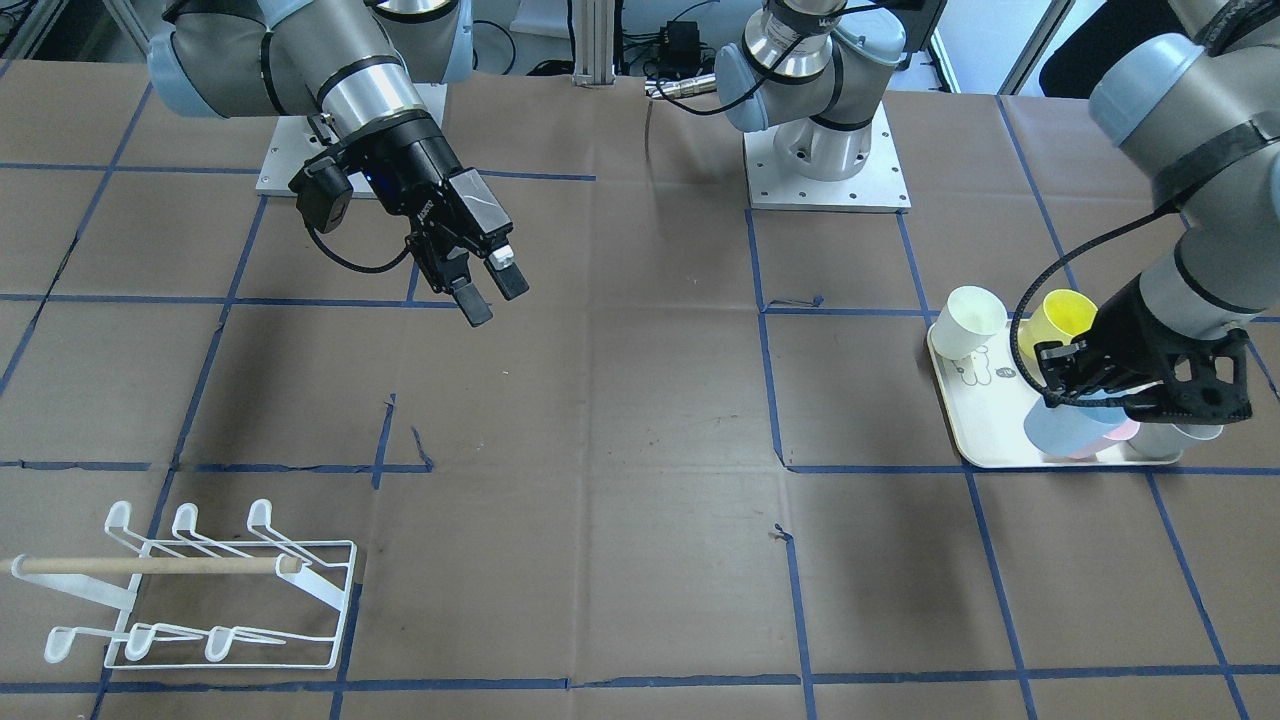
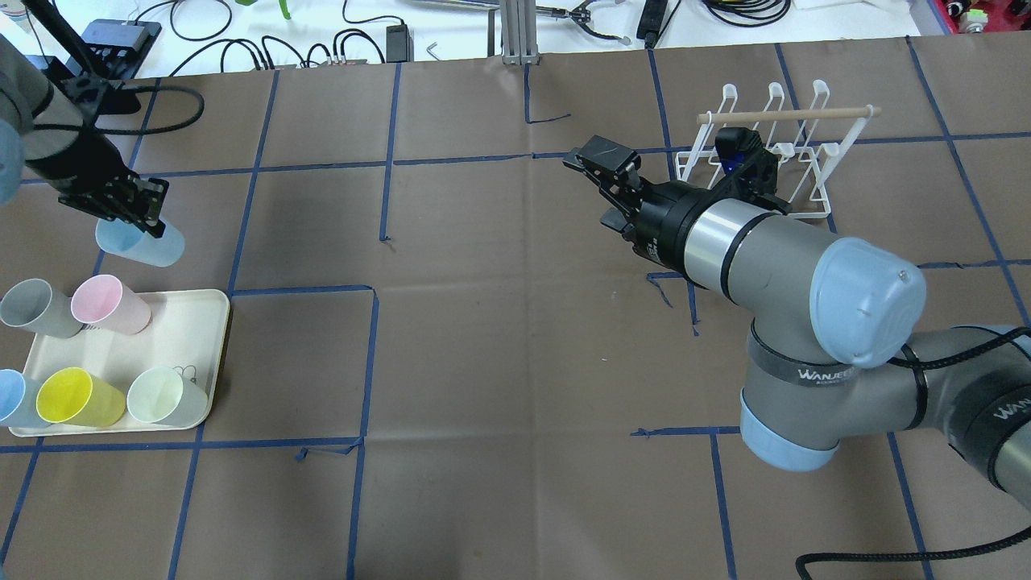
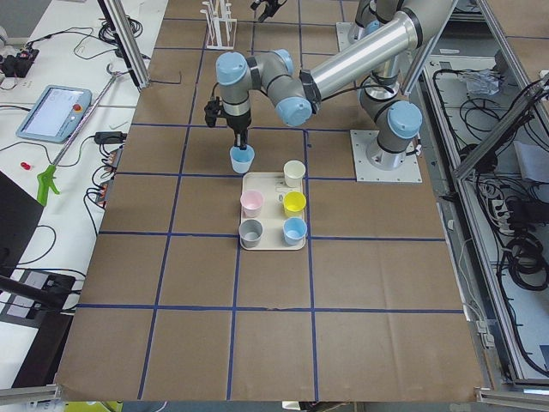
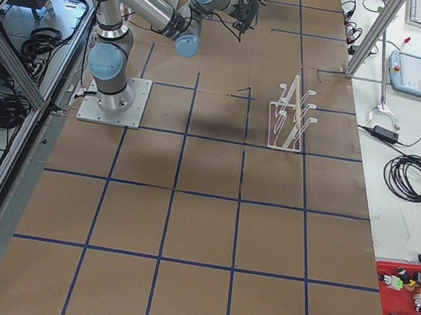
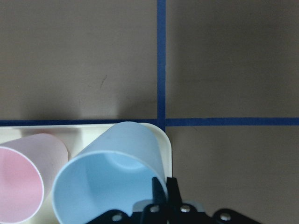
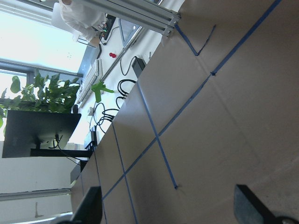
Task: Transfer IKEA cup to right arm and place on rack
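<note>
A light blue IKEA cup (image 2: 145,244) hangs tilted just past the far edge of the cream tray (image 2: 205,322), and my left gripper (image 2: 138,219) is shut on its rim. In the left wrist view the thin fingers (image 5: 172,187) pinch the cup's wall (image 5: 121,149) above the tray's corner. My right gripper (image 1: 490,290) hovers open and empty over the table's middle, wide apart from the cup. Its fingers (image 6: 91,205) frame only bare paper in the right wrist view. The white wire rack (image 2: 773,153) stands behind the right arm's wrist, with nothing on its prongs.
On the tray stand a grey cup (image 2: 32,308), a pink cup (image 2: 109,304), a yellow cup (image 2: 76,398), a pale green cup (image 2: 165,396) and another blue cup (image 2: 10,399). Blue tape lines cross the brown paper. Cables and tools lie along the far edge.
</note>
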